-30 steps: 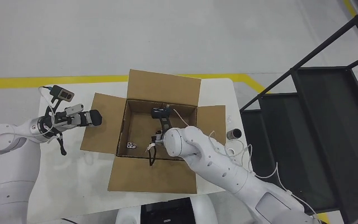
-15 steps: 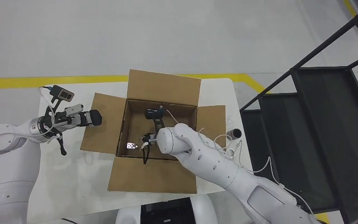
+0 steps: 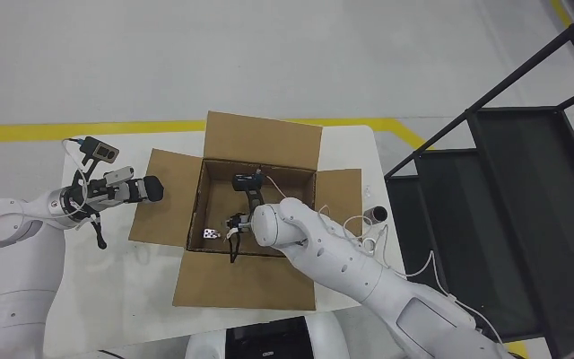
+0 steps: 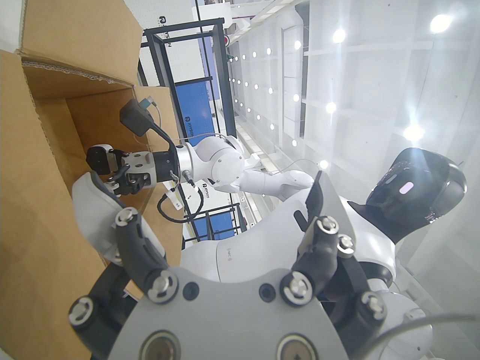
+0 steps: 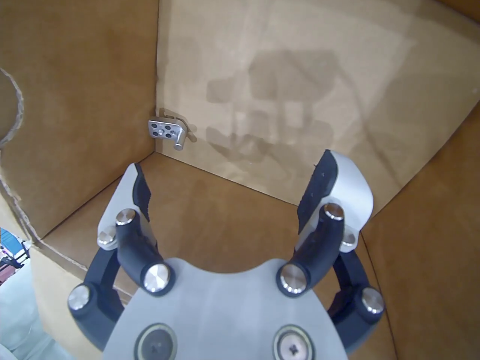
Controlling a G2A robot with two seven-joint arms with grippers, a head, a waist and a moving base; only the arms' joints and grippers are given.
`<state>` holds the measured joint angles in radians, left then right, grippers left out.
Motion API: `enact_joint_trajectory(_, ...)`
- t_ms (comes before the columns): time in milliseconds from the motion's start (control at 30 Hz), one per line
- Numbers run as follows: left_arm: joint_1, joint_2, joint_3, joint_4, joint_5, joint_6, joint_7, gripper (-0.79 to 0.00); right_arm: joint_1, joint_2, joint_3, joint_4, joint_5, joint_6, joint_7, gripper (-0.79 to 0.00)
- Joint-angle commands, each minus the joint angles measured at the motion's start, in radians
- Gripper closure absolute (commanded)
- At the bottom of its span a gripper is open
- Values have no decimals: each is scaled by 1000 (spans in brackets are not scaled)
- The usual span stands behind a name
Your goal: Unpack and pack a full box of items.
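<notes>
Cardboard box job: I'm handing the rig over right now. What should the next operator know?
Left gripper: open, empty, outside the cardboard box, beside one side flap.
Right gripper: open, empty, down inside the box, above its floor.
Things: a small metal bracket lies in a floor corner; a small cylinder sits on the table beside the box.
Done: flaps open, visible box floor otherwise bare.
Left: lift out the bracket, then probably repack.

— What surrounds the white table (image 3: 117, 283)?
— Pale grey floor (image 3: 269, 54), crossed by a yellow painted line (image 3: 54, 132); a black metal shelf rack stands beside it.
— And overhead?
— Round bright lamps (image 4: 338, 35) on a white gridded ceiling (image 4: 375, 76), with blue wall panels (image 4: 195, 99) in the hall.
</notes>
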<state>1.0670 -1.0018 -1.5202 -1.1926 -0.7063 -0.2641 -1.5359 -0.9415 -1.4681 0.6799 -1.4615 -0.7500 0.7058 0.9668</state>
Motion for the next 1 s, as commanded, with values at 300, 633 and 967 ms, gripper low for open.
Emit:
enact_joint_trajectory(300, 0, 0, 0, 0, 0, 0, 0, -785, 119, -16, -40, 171, -10, -383, 45, -785)
enact_joint_trajectory(633, 0, 0, 0, 0, 0, 0, 0, -785, 233, -73, -176, 309, -112, -598, 83, -785)
enact_joint_trajectory(967, 0, 0, 0, 0, 0, 0, 0, -785, 299, -129, -249, 413, -103, -742, 103, -785)
